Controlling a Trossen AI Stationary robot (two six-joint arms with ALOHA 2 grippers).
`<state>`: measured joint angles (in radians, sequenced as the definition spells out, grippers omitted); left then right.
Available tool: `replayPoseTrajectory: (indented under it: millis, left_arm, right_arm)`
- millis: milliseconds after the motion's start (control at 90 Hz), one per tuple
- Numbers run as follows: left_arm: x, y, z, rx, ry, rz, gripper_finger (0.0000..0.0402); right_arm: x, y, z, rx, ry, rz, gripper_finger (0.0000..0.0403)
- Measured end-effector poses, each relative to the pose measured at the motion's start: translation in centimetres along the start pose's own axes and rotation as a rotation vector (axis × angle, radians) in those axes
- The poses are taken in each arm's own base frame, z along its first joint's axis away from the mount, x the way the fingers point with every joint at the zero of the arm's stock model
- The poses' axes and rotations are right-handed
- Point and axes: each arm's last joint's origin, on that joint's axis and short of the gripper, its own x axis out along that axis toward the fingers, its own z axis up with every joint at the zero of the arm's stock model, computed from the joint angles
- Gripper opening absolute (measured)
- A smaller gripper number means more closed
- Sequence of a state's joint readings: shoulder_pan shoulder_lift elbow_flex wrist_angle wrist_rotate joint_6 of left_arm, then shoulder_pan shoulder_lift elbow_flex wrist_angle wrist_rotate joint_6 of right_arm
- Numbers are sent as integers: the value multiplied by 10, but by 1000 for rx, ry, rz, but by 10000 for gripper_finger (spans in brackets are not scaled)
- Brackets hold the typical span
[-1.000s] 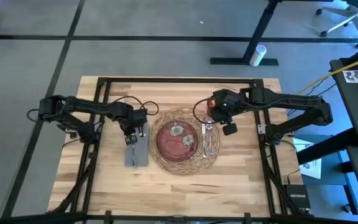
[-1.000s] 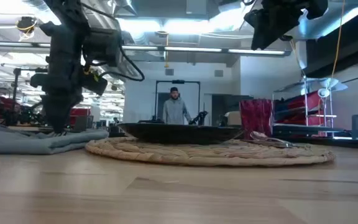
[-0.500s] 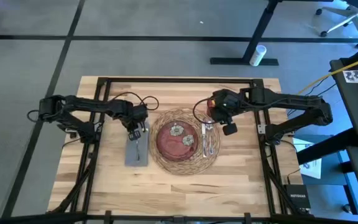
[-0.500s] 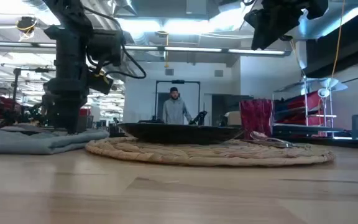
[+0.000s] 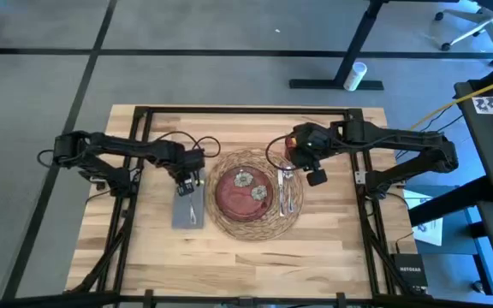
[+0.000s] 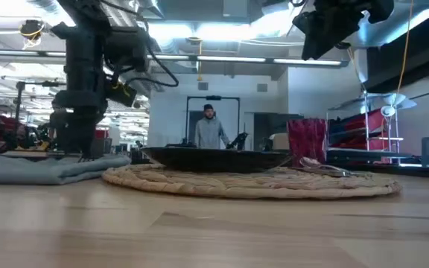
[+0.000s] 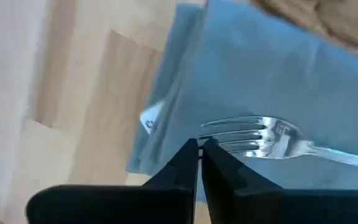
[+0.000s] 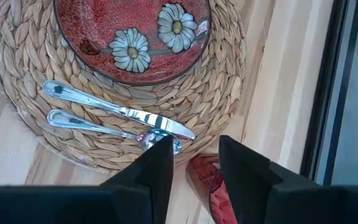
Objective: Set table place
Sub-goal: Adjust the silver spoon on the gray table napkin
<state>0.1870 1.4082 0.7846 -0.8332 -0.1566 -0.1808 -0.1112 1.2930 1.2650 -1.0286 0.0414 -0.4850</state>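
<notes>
On the wooden table [image 5: 332, 248] lies a round straw mat [image 5: 268, 231] bearing a dark red flowered plate [image 5: 240, 198]. A silver knife [image 8: 117, 109] and spoon [image 8: 98, 127] lie on the mat's right part. To the mat's left, a gray napkin [image 5: 182, 216] carries a silver fork [image 7: 272, 140]. My left gripper [image 7: 201, 148] is shut, low over the napkin's far end, right by the fork's tines. My right gripper [image 8: 194, 146] hangs open, high above a small red cup [image 8: 205, 179] that stands beyond the mat's far right rim. My left gripper comes from above with its shut fingertips [image 7: 188, 152] right beside the fork's tines [image 7: 235, 134]. I cannot tell whether they touch the fork or the napkin. The fork lies flat on the napkin.
A black metal frame [image 5: 246, 109] runs along the table's far edge and down both sides. Bare wood lies toward the near edge [image 5: 246, 265]. In the low view a person [image 6: 210, 132] stands far off in the room behind.
My left gripper has moved a little toward the table's far edge, along the napkin. The napkin, mat, plate, knife and spoon lie as they did, but the fork has shifted a little to the right on the napkin.
</notes>
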Motion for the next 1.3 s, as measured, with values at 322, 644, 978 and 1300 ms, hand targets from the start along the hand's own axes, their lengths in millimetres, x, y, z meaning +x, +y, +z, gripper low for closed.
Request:
replayPoseTrajectory:
  millis: [322, 644, 978, 1300]
  left_arm:
    - [-22, -26, 9, 42, -65, -67, 0]
    - [-25, -43, 3, 72, -84, -27, 0]
    - [-21, -15, 5, 65, -18, 80, 0]
    - [-25, -31, 0, 93, 26, -98, 0]
  right_arm:
    - [0, 0, -1, 0, 9, 5, 115]
    - [0, 1, -2, 0, 16, 9, 115]
    - [0, 1, -2, 5, 20, 11, 115]
    - [0, 1, -2, 5, 20, 12, 115]
